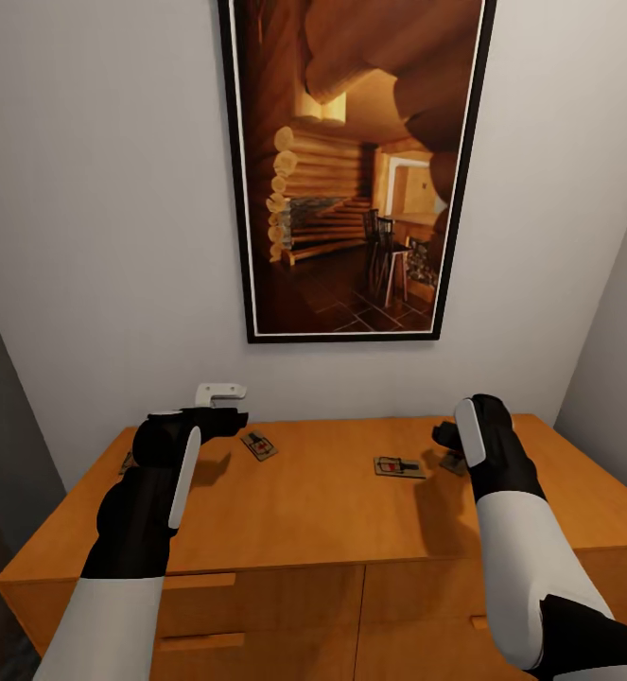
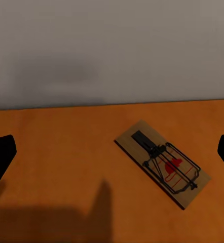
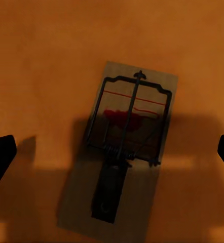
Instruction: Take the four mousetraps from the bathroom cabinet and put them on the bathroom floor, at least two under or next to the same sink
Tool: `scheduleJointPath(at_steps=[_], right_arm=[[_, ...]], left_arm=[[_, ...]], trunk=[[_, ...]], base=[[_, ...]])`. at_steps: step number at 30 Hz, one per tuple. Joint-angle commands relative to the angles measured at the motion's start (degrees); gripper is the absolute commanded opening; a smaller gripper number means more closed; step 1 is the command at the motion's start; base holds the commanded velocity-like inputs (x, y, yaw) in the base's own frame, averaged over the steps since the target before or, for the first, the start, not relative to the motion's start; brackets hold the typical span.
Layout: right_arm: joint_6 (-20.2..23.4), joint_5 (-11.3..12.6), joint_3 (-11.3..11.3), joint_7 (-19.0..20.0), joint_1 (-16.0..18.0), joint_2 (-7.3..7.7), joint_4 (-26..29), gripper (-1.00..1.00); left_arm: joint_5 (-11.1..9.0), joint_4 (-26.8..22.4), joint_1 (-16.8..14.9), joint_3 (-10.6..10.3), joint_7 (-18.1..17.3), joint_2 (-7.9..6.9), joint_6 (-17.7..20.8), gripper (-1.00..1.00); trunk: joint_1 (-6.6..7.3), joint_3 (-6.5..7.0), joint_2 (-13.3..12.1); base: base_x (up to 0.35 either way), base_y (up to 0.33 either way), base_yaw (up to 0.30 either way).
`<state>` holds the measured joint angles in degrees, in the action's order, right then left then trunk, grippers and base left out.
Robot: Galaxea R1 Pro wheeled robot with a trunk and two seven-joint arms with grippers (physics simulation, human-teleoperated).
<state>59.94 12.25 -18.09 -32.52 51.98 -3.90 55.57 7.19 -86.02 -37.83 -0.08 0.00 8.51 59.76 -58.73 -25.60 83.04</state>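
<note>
Both grippers are spread wide and empty over the cabinet [image 1: 332,501]. My right gripper [image 3: 112,154] hangs directly above one trap [image 3: 124,147], with its fingertips [image 3: 0,154] on either side; my left gripper [image 2: 112,154] faces a second trap [image 2: 163,162] lying toward the wall. A third trap [image 1: 399,466] sits mid-top, and something at the left edge is likely the fourth. I judge them light, stiff and thin: pinch the wooden plate's long edges and stay off the spring wire.

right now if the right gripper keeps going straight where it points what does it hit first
Most likely the flat tan wooden mousetrap lying on the orange-brown wooden cabinet top, centred between the open jaws of the right gripper; depth is unclear.
</note>
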Motion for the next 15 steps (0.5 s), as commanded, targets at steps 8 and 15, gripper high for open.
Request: scheduleJointPath(at_steps=[8,15], right_arm=[[0.06,1.51,0.2,-0.47,0.05,0.13,0.3,1.0],[0.06,1.67,0.43,-0.49,0.07,0.19,0.56,1.0]], left_arm=[[0.2,-0.03,-0.05,-0.01,0.0,0.02,0.24,1.0],[0.2,-0.03,-0.04,-0.01,0.0,0.02,0.24,1.0]], trunk=[[0.0,-0.07,0.04],[0.0,-0.07,0.04]], base=[[0.0,0.0,0.0],[0.0,0.0,0.0]])
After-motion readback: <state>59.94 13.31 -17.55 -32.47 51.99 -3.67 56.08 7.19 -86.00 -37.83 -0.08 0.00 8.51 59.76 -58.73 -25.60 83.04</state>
